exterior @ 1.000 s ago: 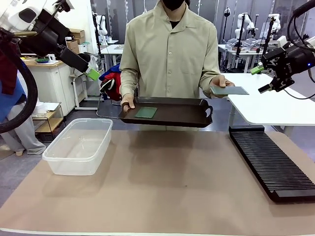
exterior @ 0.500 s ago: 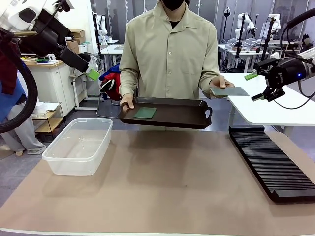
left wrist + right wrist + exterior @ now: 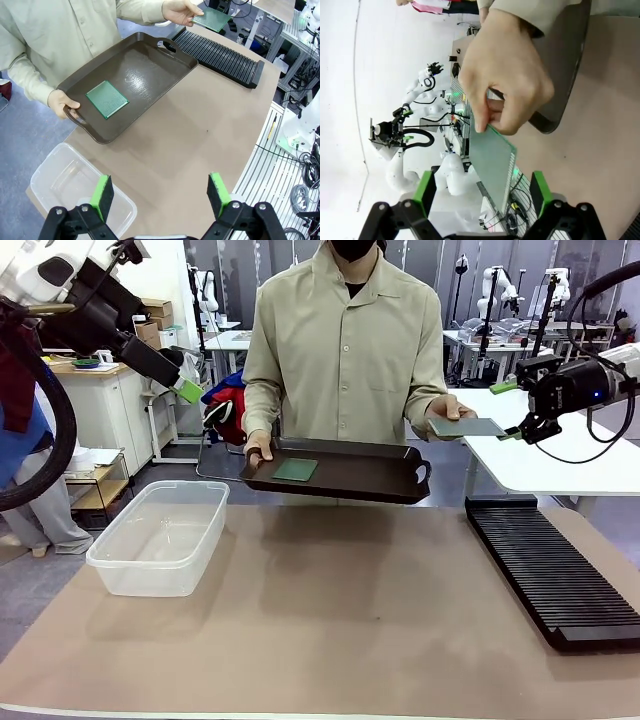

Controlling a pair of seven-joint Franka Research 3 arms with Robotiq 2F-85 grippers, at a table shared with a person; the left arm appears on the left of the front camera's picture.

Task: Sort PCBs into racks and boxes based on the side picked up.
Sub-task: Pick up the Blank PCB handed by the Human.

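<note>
Closely, right jaws wide, flanking hand-held PCB [image 3: 492, 160]; left jaws wide, facing trayed PCB [image 3: 106, 99].

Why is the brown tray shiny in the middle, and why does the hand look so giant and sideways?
Left wrist view: light glares off the glossy tray. Right wrist view: the camera is rolled and very close to the hand, so it looks huge and sideways. Front view: a soft shadow lies under the tray on the table.

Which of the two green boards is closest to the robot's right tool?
The board held out in the person's hand, just in front of the right tool; the other board lies flat in the brown tray.
</note>
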